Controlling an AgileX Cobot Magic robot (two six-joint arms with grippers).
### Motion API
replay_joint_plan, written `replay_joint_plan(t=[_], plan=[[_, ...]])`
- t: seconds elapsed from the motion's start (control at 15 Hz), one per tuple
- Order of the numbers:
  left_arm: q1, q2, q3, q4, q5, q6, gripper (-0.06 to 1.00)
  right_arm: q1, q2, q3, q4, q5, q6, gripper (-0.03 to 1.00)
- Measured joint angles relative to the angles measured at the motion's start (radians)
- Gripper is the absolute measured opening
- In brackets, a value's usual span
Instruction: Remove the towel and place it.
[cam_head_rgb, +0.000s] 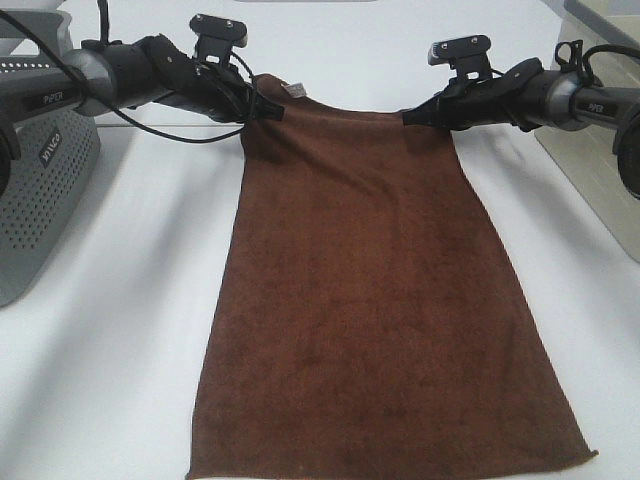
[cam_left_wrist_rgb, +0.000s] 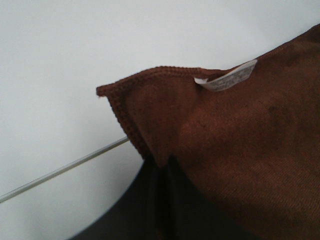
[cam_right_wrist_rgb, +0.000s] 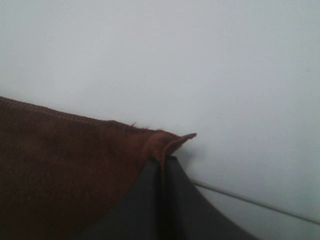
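Towel (cam_head_rgb: 385, 300) spread lengthwise on white bench (cam_head_rgb: 130, 330), far corners pinched. Left pincer (cam_head_rgb: 268, 110) clenched on tag corner; right pincer (cam_head_rgb: 410, 118) clenched on other. Left wrist view alone shows white tag (cam_left_wrist_rgb: 227, 77) clearly; high view alone shows grey perforated bin (cam_head_rgb: 40, 190).

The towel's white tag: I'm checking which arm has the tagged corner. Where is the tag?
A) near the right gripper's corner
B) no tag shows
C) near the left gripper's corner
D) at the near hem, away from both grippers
C: the white tag sits on the towel right by the corner pinched in the left gripper; the right gripper holds a corner with no tag.
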Motion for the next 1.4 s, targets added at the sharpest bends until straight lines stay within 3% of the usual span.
replay_joint_plan(t=[0.2, 0.33, 0.4, 0.53, 0.73, 0.87, 1.4], plan=[[0.000, 0.000, 0.000, 0.009, 0.010, 0.000, 0.00, 0.000, 0.000, 0.000, -0.040, 0.037, 0.000, 0.01], [0.000, 0.000, 0.000, 0.014, 0.008, 0.000, 0.00, 0.000, 0.000, 0.000, -0.043, 0.043, 0.001, 0.11], [0.000, 0.003, 0.000, 0.016, -0.005, 0.000, 0.00, 0.000, 0.000, 0.000, -0.043, 0.043, 0.001, 0.37], [0.000, 0.013, 0.000, 0.018, -0.019, 0.000, 0.00, 0.000, 0.000, 0.000, -0.043, 0.025, 0.001, 0.59], [0.000, 0.021, 0.000, 0.026, -0.049, 0.000, 0.00, 0.000, -0.005, 0.000, -0.043, 0.007, 0.001, 0.67], [0.000, 0.023, 0.000, 0.026, -0.060, 0.000, 0.06, 0.000, -0.005, 0.000, -0.043, 0.006, 0.010, 0.68], [0.000, 0.070, -0.001, 0.027, -0.113, -0.019, 0.52, 0.000, 0.008, 0.000, -0.028, -0.016, 0.024, 0.68]])
